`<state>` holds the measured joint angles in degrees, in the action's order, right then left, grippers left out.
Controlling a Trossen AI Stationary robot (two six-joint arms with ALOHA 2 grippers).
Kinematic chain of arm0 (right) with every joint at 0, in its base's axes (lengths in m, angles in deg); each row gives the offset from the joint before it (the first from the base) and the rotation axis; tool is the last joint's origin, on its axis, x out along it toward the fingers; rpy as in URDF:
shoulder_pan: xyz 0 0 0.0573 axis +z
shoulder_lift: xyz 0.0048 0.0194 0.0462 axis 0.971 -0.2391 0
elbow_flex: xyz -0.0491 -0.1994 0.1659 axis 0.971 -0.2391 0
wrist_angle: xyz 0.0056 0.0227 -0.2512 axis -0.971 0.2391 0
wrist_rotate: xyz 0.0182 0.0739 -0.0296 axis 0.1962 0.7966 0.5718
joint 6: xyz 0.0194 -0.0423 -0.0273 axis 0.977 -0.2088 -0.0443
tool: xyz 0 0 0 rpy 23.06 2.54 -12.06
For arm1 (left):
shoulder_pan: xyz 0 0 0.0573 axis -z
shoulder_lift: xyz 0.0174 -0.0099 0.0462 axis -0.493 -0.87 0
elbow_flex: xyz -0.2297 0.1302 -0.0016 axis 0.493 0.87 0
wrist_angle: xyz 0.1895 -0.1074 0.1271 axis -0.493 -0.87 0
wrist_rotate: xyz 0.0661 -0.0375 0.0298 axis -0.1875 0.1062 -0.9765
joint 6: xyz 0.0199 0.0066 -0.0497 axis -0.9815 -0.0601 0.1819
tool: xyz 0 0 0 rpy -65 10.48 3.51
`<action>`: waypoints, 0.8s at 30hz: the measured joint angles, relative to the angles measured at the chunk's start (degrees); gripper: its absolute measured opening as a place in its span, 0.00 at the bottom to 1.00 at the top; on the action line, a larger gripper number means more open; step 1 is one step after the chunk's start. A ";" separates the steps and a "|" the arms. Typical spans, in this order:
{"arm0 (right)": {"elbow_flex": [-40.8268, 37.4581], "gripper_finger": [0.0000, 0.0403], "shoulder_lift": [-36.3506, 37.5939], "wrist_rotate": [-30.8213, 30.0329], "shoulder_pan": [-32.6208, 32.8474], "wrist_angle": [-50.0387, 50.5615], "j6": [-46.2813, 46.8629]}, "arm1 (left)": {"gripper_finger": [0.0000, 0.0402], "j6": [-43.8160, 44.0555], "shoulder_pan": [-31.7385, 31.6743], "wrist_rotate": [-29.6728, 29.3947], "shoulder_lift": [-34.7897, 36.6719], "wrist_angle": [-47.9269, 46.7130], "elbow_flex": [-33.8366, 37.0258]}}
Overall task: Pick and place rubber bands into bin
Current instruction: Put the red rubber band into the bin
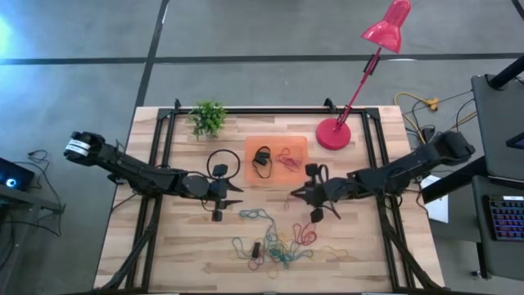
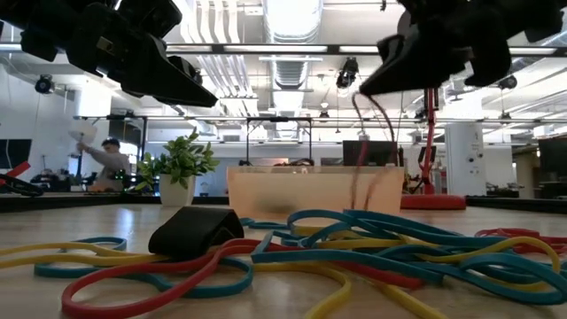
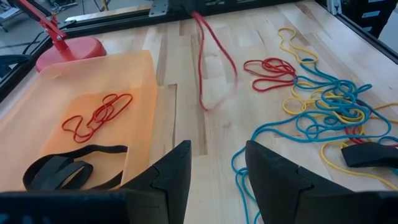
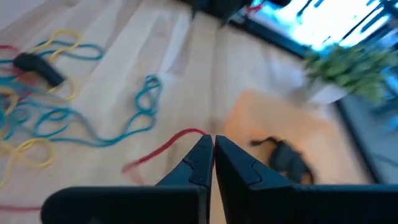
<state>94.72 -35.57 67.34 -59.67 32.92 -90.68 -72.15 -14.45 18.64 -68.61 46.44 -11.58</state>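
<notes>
Many rubber bands (image 1: 274, 244) in blue, yellow, red and green lie in a loose pile on the wooden table near its front. The orange bin (image 1: 300, 144) sits behind the pile, with a black band (image 3: 68, 165) and a red band (image 3: 99, 115) lying in it. My right gripper (image 1: 295, 193) hovers by the bin's near right corner, shut on a red rubber band (image 3: 217, 62). My left gripper (image 1: 237, 190) hovers open and empty by the bin's near left corner. My right gripper pinches one end of the red rubber band (image 4: 200, 132) between its two fingertips. The fingers come from the table's right side, slanting down. The band hangs as a long loop (image 2: 359, 168) below them; I cannot tell whether its lower end touches the table.
A red lamp base (image 1: 333, 133) stands right of the bin, and a small potted plant (image 1: 208, 119) at the far left. A flat black band (image 2: 195, 230) lies in the pile. Black frame rails run along the table's left, right and far edges.
</notes>
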 joint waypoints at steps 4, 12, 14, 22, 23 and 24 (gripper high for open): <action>0.01 0.02 3.45 -2.27 -0.85 -0.09 -3.36 | 0.34 0.00 0.00 0.02 0.00 0.00 0.00; 0.02 0.02 9.34 -4.64 -5.50 -0.27 -8.51 | 0.34 0.00 0.00 0.00 0.00 0.04 0.00; 0.02 0.02 10.31 -4.64 -7.05 -0.44 -9.43 | 0.34 0.00 0.00 0.00 0.00 0.04 0.00; 0.02 0.02 11.01 -4.56 -14.70 -1.43 -11.71 | 0.34 0.00 0.00 0.02 0.00 0.04 0.00; 0.02 0.02 10.90 -4.38 -15.81 -1.49 -11.72 | 0.34 0.00 0.00 0.00 0.00 0.03 0.00; 0.02 0.02 10.69 -4.25 -16.90 -1.85 -11.73 | 0.34 0.00 -0.02 0.00 0.00 0.02 0.00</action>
<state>94.75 -24.88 63.09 -76.57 31.07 -102.40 -72.15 -14.47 18.64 -68.61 46.47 -11.58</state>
